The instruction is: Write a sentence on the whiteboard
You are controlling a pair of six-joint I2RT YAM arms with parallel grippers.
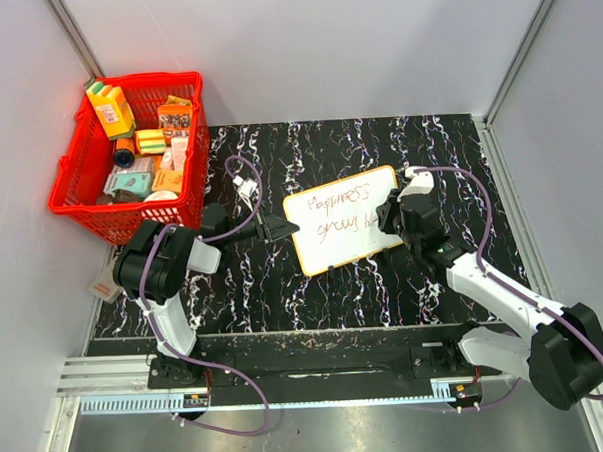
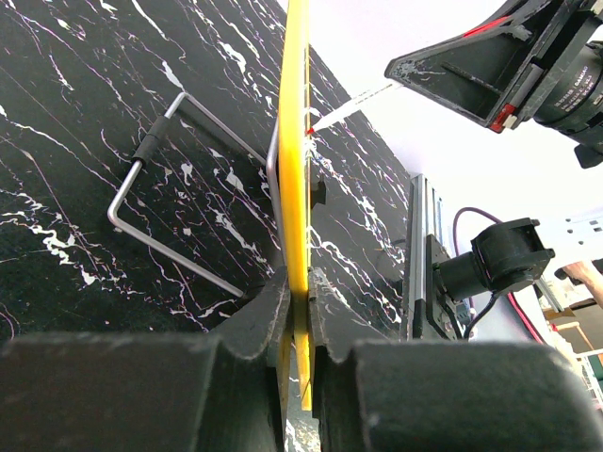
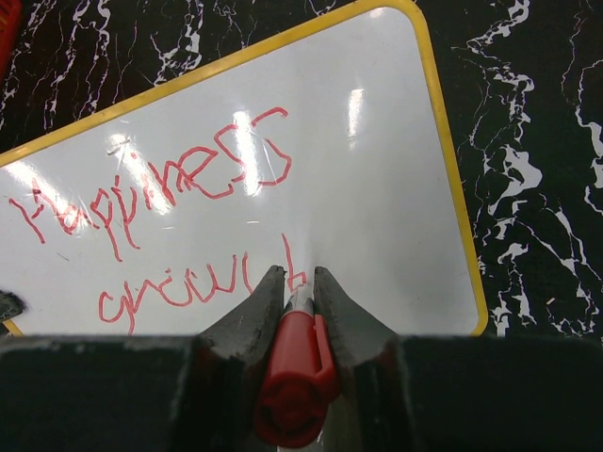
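left gripper (image 2: 298,282) pinching the whiteboard's (image 3: 377,188) 9 o'clock edge, right gripper (image 3: 300,279) clenching the red marker (image 3: 294,377) should stroke lightly toward 3 o'clock.

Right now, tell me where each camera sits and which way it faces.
Top: overhead from the near side, looking down on whiteboard and basket; both arms show.
Left wrist: low, along the whiteboard's yellow edge; left tool clamps it.
Right wrist: down at the writing; right tool grips a red marker.
Shared: both wrist views show the marker at the whiteboard.
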